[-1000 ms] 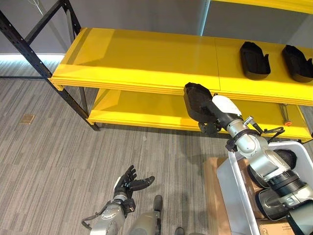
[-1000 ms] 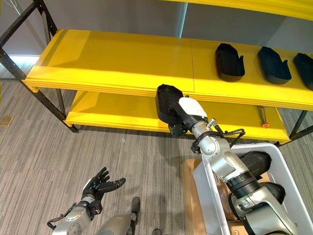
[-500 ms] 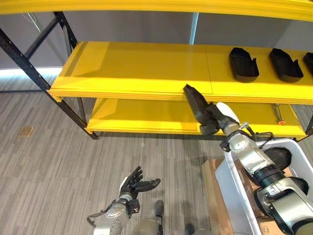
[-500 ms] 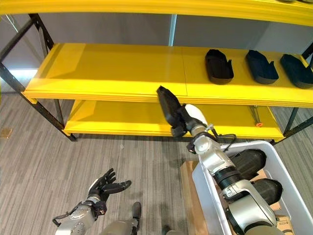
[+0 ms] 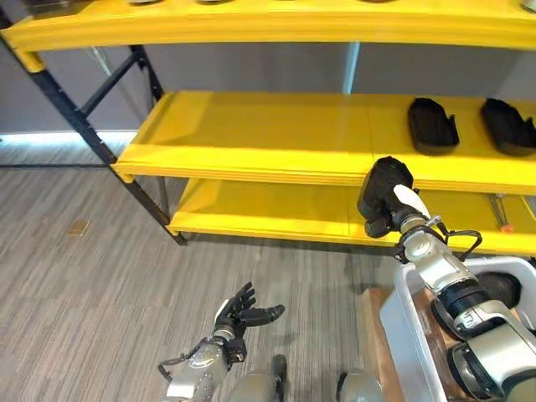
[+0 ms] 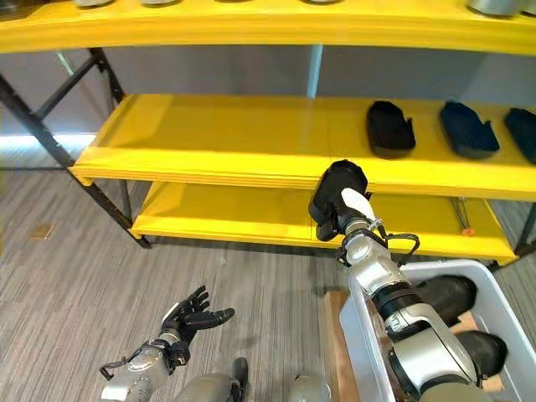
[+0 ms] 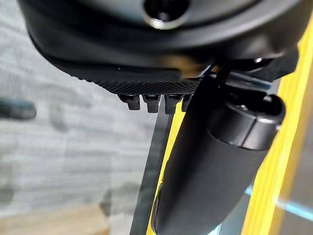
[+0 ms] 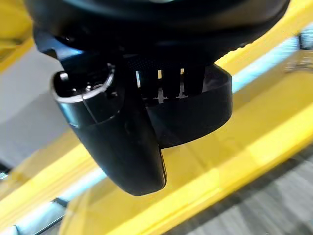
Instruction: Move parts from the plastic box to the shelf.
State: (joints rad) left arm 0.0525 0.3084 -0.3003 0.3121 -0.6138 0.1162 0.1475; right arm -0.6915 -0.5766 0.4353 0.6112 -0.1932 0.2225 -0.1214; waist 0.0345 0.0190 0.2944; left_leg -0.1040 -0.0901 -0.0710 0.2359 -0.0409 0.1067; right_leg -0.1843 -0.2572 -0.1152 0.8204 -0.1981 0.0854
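Observation:
My right hand (image 5: 408,204) is shut on a black moulded part (image 5: 383,191), held in the air in front of the middle yellow shelf's front edge (image 5: 268,172). In the right wrist view the thumb (image 8: 117,142) and fingers clamp the part (image 8: 200,110). Two like parts (image 5: 432,126) (image 5: 507,126) lie on the middle shelf to the right, with a third (image 6: 523,134) further right. The white plastic box (image 5: 400,322) stands at lower right with more black parts (image 6: 448,297) inside. My left hand (image 5: 243,311) hangs open low above the floor.
A lower yellow shelf (image 5: 268,213) runs beneath the middle one, and an upper shelf (image 5: 276,25) crosses the top. Black steel posts (image 5: 84,126) stand at the rack's left end. Cardboard (image 5: 373,335) lies under the box. The middle shelf's left half is bare.
The whole view has shifted as the camera moved. My right hand has turned the black part and kept it at the middle shelf's front edge. The left hand stays open.

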